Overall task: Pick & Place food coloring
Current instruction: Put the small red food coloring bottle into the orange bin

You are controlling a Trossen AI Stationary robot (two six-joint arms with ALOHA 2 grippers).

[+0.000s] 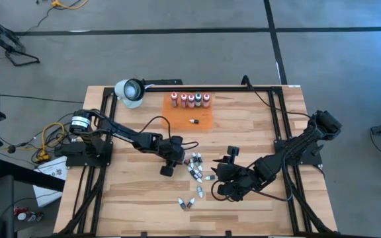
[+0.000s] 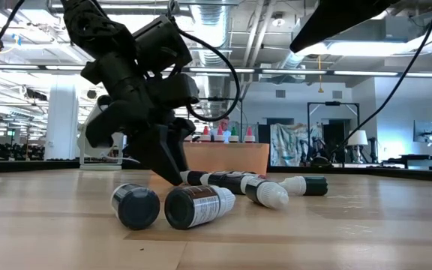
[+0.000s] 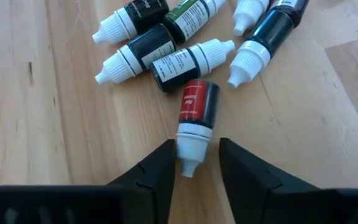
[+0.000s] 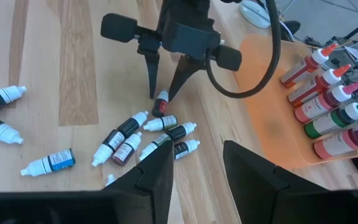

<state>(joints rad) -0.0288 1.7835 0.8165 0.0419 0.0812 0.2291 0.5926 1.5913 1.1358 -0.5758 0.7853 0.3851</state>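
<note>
Light wooden plank tabletop (image 1: 137, 205) with two dark arms over it. Left gripper (image 3: 197, 163) lowered at the edge of a loose heap of small white-capped food coloring vials (image 1: 196, 168), its fingers (image 3: 151, 171) parted and straddling the white cap of one small red-labelled dark vial (image 3: 194, 118) lying flat on the wood; cap between the fingertips, with a sliver of gap on at least one side, not clearly clamped. Same vial seen from the right wrist view at (image 4: 160, 106), between the two dark fingertips. Beside that vial in the left wrist view, six more small vials lying on their sides, partly cut off at the picture's edge. In the right wrist view, roughly nine small vials in the main heap and three more off to one side; exact count uncertain where they overlap. Flat orange rectangular tray (image 1: 200, 118) near the far edge, carrying a row of five larger white-capped bottles (image 1: 190, 100) in red, orange and green, standing upright, plus one small vial lying alone on it. Right gripper (image 4: 197, 171) just beside the heap, well above the tabletop, fingers apart and grasping nothing. White round lamp head (image 1: 130, 90) at the far left corner.
</note>
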